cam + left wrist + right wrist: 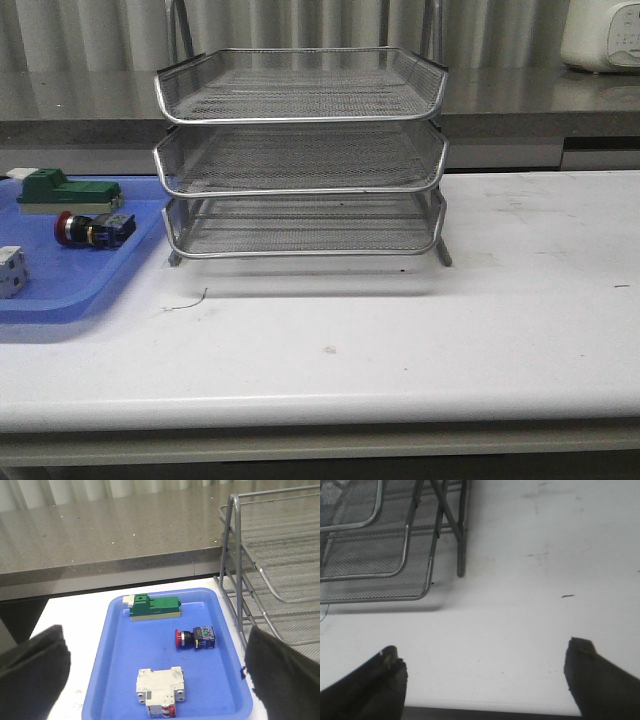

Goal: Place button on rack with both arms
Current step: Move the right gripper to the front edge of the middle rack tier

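Both tools (155, 675) (485, 680) wide above white table (400, 340)

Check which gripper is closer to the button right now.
Left. The left gripper hangs open over the blue tray with the button just ahead of its fingers. The right gripper sits over bare table past the rack, button out of its view.

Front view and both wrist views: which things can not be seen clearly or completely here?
- Blue tray: front view, cut off by the left edge.
- White block: front view, partly cut by the same edge.
- Button: left wrist view, label too small to read.
- Rack: right wrist view, only a corner in frame.
- Both arms: absent from the front view.
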`<state>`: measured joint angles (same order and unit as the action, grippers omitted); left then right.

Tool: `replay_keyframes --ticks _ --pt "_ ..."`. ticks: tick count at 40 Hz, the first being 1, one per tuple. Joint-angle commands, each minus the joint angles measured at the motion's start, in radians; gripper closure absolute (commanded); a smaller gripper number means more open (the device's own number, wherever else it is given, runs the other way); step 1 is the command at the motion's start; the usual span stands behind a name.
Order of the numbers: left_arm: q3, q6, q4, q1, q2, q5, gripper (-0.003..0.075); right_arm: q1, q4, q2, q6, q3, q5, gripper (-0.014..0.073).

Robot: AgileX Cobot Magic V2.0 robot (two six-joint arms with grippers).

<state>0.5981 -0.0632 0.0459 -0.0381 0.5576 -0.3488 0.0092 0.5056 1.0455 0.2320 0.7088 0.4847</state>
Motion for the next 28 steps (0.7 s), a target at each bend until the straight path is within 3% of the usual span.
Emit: replay_keyframes --ticks 1,9,13,17,25,28 --pt "0.040 0.008 0.001 -0.005 0.006 0.079 0.0046 0.000 0.210 0.092 0.155 0.074 -0.034 -0.0059" --pt "0.040 0.008 0.001 -0.005 0.006 0.079 0.0046 0.000 0.715 0.296 0.606 0.138 0.069 -0.0059" --pt "0.040 0.008 0.001 -0.005 0.006 0.079 0.0046 0.000 0.924 0.383 0.760 0.161 0.119 -0.0059" --pt "0.040 0.008 0.001 -0.005 0.006 0.079 0.0046 0.000 1.005 0.473 0.809 0.195 0.150 -0.0059" --pt "0.040 0.008 0.001 -0.005 0.006 0.079 0.0046 0.000 1.011 0.607 0.809 0.283 0.210 -0.0056" --pt "0.040 0.008 0.001 -0.005 0.006 0.079 0.0046 0.002 1.013 0.639 0.809 0.317 0.218 -0.0013"
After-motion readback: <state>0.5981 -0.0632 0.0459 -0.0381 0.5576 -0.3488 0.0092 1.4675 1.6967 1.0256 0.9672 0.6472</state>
